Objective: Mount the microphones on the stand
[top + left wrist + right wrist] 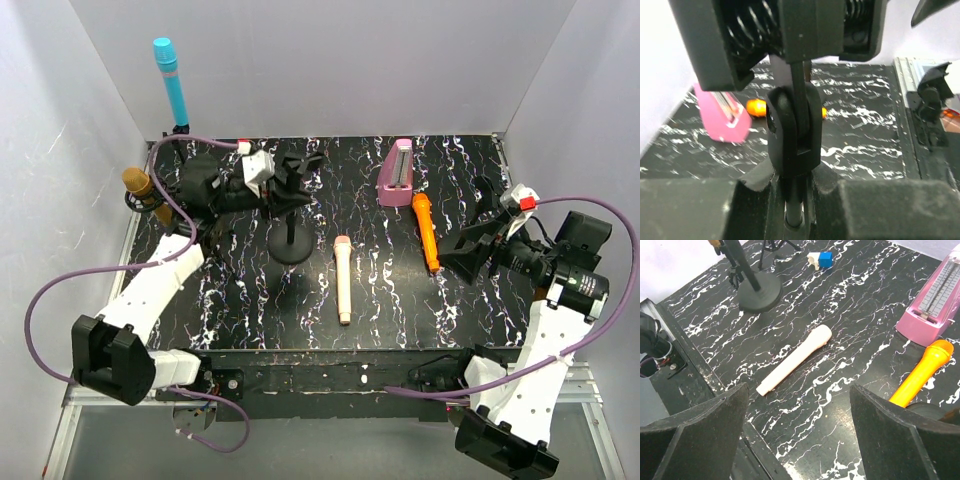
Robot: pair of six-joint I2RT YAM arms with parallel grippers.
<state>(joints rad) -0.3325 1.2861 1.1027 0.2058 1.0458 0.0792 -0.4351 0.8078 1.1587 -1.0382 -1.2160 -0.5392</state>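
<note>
Closest to my left wrist camera are the pads of my left gripper [793, 214], pinched tight on the thin post of the stand [792, 130] just under its pivot, so I am bracing it. My right gripper [799, 407] hangs spread wide and empty above the table [855, 285]. The cream microphone [795, 360] lies flat ahead of it, and the orange microphone [921, 374] lies just beside one of its fingers. The blue microphone [172, 78] and gold microphone [139, 185] stand upright at the back left, seemingly mounted already.

I judge the orange one my next pick. I should grip its slim handle near the middle, leaving the tail free for the spring clip [790, 35]. That clip fills the view too closely to tell whether it gapes, so I would come in slowly with the post clamped.
</note>
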